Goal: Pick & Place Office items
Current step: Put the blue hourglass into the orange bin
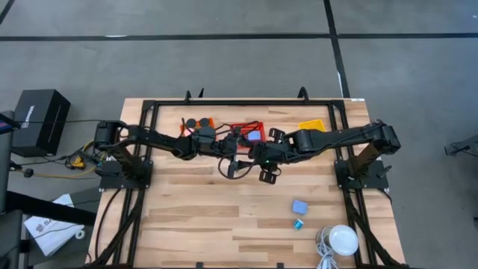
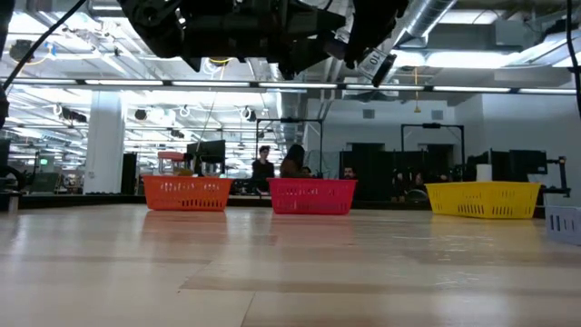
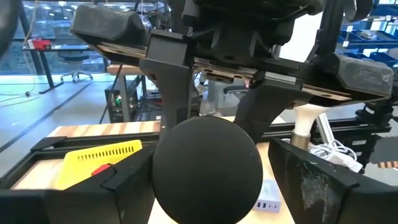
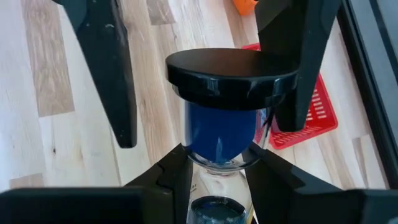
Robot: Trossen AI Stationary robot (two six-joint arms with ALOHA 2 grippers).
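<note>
A small glass bottle (image 4: 219,134) with blue contents and a wide black lid (image 4: 231,74) hangs in the air over the middle of the table. My right gripper (image 4: 217,173) is shut on it. My left gripper (image 3: 208,183) stands open and level, one finger on each side of the lid (image 3: 207,169), whose round top faces it. Whether those fingers touch the lid I cannot tell. In the high view both grippers meet at the centre (image 1: 237,149) and hide the bottle. A pale blue block (image 1: 299,205) and a small teal piece (image 1: 297,224) lie flat on the table at the near right. My right gripper pinches the bottle's clear glass part (image 4: 217,165), at the end away from the lid, between its two fingers (image 4: 171,177). The fingers slant down from the table's right side and lie across the bottle. The bottle is lifted clear, its lid toward the left arm.
Orange (image 1: 200,122), red (image 1: 250,133) and yellow (image 1: 312,125) mesh baskets stand along the far edge, the first two with items in them. A white dome with a cable (image 1: 343,239) sits at the near right corner. People (image 2: 263,163) show in the room beyond.
</note>
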